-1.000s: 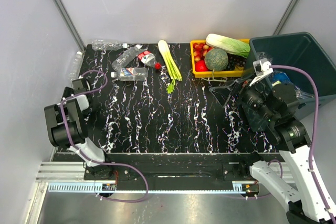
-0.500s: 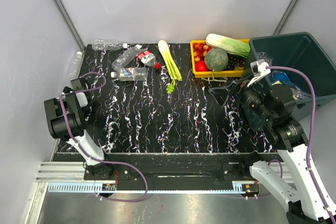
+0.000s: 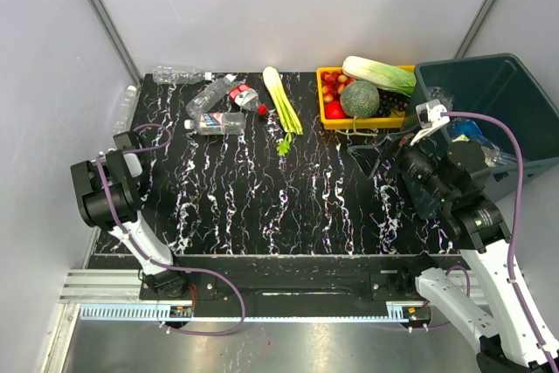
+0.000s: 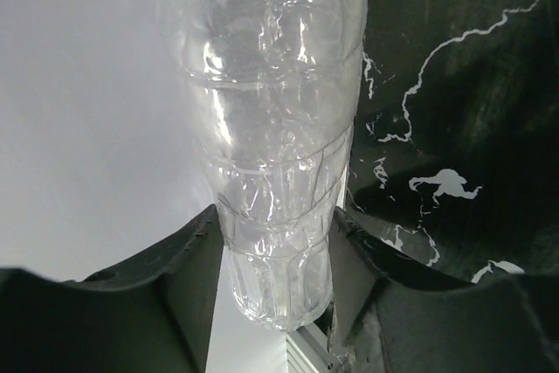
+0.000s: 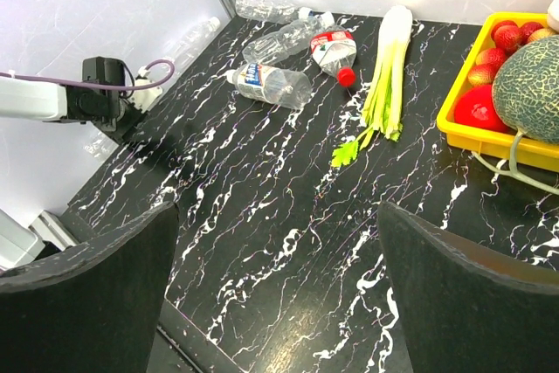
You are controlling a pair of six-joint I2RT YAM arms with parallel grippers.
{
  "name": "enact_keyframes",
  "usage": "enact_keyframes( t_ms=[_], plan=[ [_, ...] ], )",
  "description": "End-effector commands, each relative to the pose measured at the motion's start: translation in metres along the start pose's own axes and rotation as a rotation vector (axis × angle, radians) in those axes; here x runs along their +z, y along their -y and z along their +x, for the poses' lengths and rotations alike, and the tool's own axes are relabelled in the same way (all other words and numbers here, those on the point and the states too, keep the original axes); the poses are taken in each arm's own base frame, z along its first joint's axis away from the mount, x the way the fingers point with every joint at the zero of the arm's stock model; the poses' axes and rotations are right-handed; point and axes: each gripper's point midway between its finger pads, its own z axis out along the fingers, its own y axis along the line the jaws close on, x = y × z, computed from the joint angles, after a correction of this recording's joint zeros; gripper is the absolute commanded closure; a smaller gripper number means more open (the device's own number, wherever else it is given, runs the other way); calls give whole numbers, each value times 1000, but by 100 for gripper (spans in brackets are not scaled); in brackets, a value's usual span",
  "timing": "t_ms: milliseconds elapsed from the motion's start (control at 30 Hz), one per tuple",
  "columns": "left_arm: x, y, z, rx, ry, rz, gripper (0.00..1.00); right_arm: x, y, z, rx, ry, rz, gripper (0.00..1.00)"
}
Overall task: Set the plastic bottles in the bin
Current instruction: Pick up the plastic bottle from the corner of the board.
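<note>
A clear plastic bottle [image 4: 271,128] lies along the left wall at the table's left edge [image 3: 125,109]. My left gripper [image 4: 275,259] is shut on its base end, a finger pressing each side. Four more bottles lie at the back left: two clear ones [image 3: 177,74], a red-labelled one [image 3: 243,96] and a blue-labelled one [image 3: 217,123]. The teal bin [image 3: 515,85] stands at the far right with bottles inside [image 3: 472,130]. My right gripper [image 5: 279,277] hangs open over bare table beside the bin, holding nothing.
A celery stalk [image 3: 281,102] lies mid-back. A yellow tray [image 3: 330,118] next to the bin holds a melon [image 3: 359,98], a cabbage [image 3: 380,74] and red fruit. The white wall runs close along the left arm.
My left gripper's jaws have closed in onto the clear bottle by the wall, and the left arm has shifted slightly left. The right arm has barely moved.
</note>
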Motion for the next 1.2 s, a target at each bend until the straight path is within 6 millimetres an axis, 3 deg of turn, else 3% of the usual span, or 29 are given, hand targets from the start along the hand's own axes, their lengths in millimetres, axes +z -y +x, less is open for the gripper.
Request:
enact_keyframes(
  t_ms=[0, 200, 467, 567, 667, 867, 1000, 1167],
  plan=[
    [0, 9, -10, 0, 16, 31, 54, 1, -2, -13, -30, 53, -8, 1],
    [-19, -4, -31, -52, 71, -32, 62, 4, -3, -14, -26, 45, -13, 1],
    [-65, -17, -71, -279, 254, -77, 74, 6, 4, -16, -14, 22, 37, 1],
    [-91, -25, -92, -446, 322, -20, 78, 1, 2, -21, -10, 42, 38, 1],
    [-131, -31, -115, -619, 459, 74, 79, -4, 0, -23, -8, 57, 36, 1],
    [-233, -45, -132, -771, 737, 241, 83, -14, 1, -30, -23, 63, 71, 1],
    [-311, -49, -126, -847, 988, 418, 84, -14, -5, -30, -2, 63, 43, 1],
    [-379, -21, -108, -810, 1200, 739, 85, 0, -1, -33, 18, 48, 52, 1]
  ],
)
